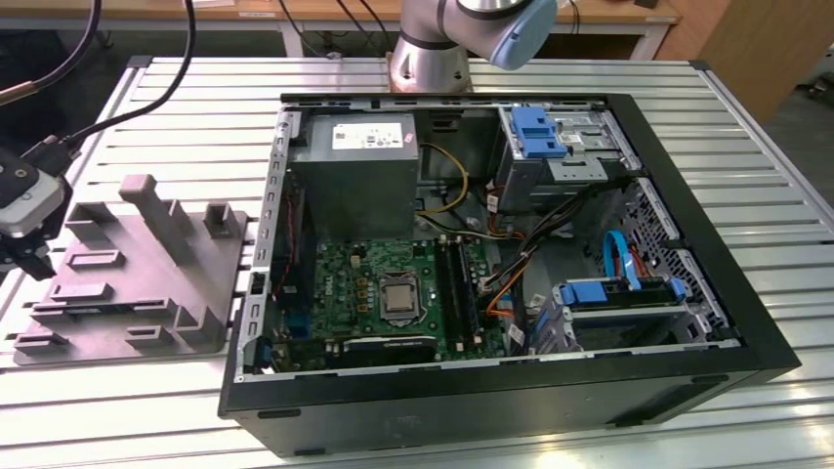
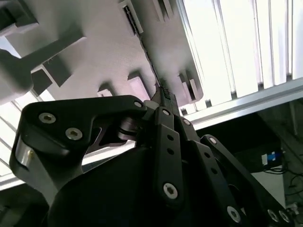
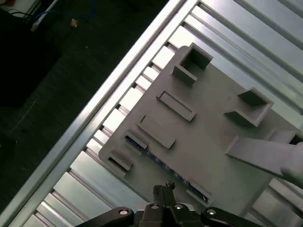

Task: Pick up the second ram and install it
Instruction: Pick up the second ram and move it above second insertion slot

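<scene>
Black gripper (image 3: 163, 189) jaws are closed tip to tip and empty, as seen in both wrist views. The gripper hangs above the grey fixture plate (image 3: 213, 142), clear of its surface.

The second ram (image 3: 158, 163) is a thin dark board standing on edge in a long slot near one edge of the plate. The gripper does not touch it. In the second wrist view it reads as a narrow dark line (image 2: 146, 49) running away from the closed tips.

In the exterior view the gripper (image 1: 29, 262) sits at the far left, over the plate's left edge. The plate lies flat on the slatted aluminium table (image 1: 156, 391), just beside the open computer case (image 1: 521, 391) on the exterior view's right.

Inside the case:
- a green motherboard (image 1: 346, 278)
- a square silver CPU socket (image 1: 397, 293) near its middle
- long black memory slots (image 1: 456, 283) just to the exterior view's right of the socket
- a grey power supply (image 1: 352, 166) behind the board
- a blue drive bracket (image 1: 537, 132) at the far corner

The arm's base (image 1: 431, 59) stands behind the case.
</scene>
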`<state>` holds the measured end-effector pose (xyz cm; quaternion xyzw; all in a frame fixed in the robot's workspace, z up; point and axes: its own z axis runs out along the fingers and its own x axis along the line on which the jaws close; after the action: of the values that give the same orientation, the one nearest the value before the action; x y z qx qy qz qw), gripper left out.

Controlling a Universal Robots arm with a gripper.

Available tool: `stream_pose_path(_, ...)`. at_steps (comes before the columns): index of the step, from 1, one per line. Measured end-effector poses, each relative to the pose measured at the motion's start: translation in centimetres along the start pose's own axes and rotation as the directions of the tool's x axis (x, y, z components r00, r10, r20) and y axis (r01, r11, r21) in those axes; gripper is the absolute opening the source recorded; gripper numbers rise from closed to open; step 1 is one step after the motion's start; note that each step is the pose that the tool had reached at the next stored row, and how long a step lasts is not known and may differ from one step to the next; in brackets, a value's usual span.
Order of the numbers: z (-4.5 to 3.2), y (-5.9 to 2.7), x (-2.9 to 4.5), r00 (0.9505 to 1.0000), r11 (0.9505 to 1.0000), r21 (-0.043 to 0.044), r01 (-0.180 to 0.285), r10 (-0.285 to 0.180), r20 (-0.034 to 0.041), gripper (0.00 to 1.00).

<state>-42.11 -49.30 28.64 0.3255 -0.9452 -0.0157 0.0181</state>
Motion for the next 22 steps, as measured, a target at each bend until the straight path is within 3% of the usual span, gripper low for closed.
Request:
stream_pose_path(3,0.06,0.0,0.0,0.999,0.999,0.0011,0.045,-0.045,-0.0017,0.1)
stream_pose_path(7,0.21,-0.01,0.0,0.993,0.993,0.0026,0.118,-0.118,-0.0049,0.1)
stream_pose_path(13,0.39,-0.01,0.0,0.9751,0.9751,0.0042,0.222,-0.221,-0.0099,0.1)
stream_pose_path(18,0.53,-0.01,-0.01,0.9638,0.9639,0.005,0.266,-0.266,-0.0114,0.1)
stream_pose_path(20,0.62,-0.02,0.0,0.9556,0.9556,0.0052,0.294,-0.294,-0.0132,0.1)
stream_pose_path(21,0.74,-0.02,-0.01,0.9444,0.9445,0.0056,0.328,-0.328,-0.0147,0.1)
stream_pose_path(22,0.8,-0.02,-0.01,0.9384,0.9385,0.0057,0.345,-0.345,-0.0156,0.1)
